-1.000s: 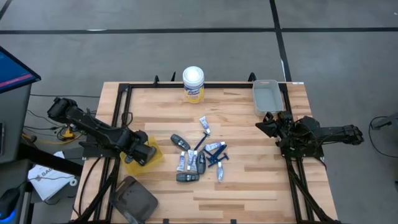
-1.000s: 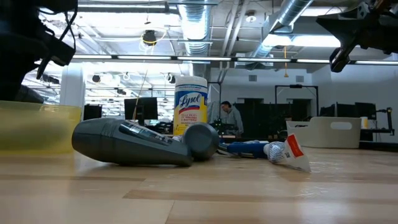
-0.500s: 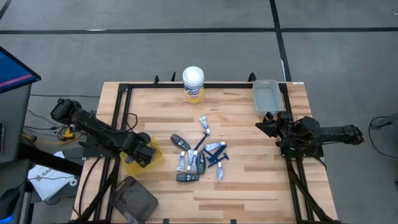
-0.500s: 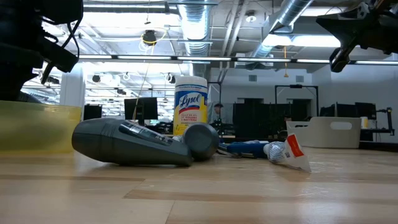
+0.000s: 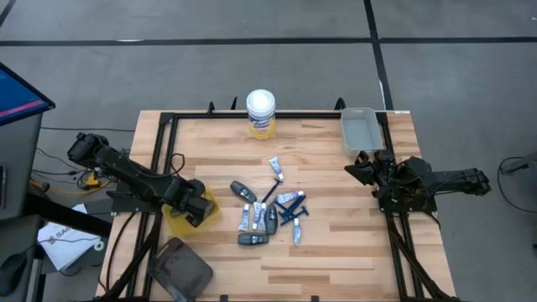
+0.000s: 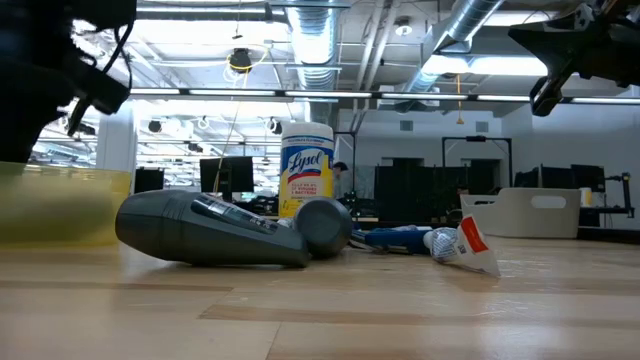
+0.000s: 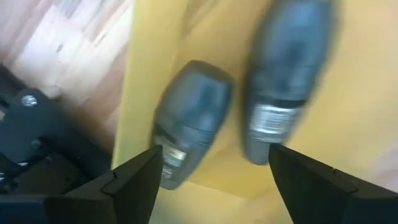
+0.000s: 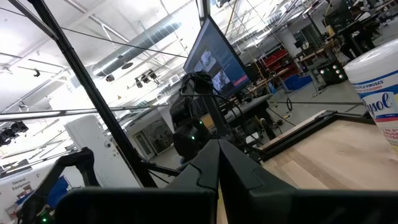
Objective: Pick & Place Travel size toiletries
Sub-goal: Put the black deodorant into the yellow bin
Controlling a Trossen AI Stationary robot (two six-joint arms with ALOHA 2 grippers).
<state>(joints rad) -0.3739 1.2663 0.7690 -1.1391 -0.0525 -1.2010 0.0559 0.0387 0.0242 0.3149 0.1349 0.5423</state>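
From above, the left gripper [image 5: 199,210] is seen poised over a yellow bin [image 5: 178,224] at the left edge of the wooden counter [image 5: 336,252], while the travel size toiletries [image 5: 270,211] are scattered at the counter's middle: white tubes, dark grey sticks and thin blue razors lying close together. A white canister [image 5: 261,113] is set near the far edge, a grey tray [image 5: 359,132] at the far right corner. The right gripper [image 5: 357,170] is held at the right edge, near the tray.

At counter height, a dark grey stick [image 6: 210,229] is shown lying on its side in front of the canister [image 6: 307,168], with a white tube [image 6: 463,246] to its right and the yellow bin [image 6: 62,208] at the left.

Through the left wrist camera, the fingers [image 7: 134,186] are seen spread apart, clamped on nothing, above two grey sticks [image 7: 189,121] lying side by side inside the yellow bin [image 7: 367,118].

Through the right wrist camera, the right arm's fingers [image 8: 205,171] are seen pressed together, empty, with the canister [image 8: 379,87] beyond them.
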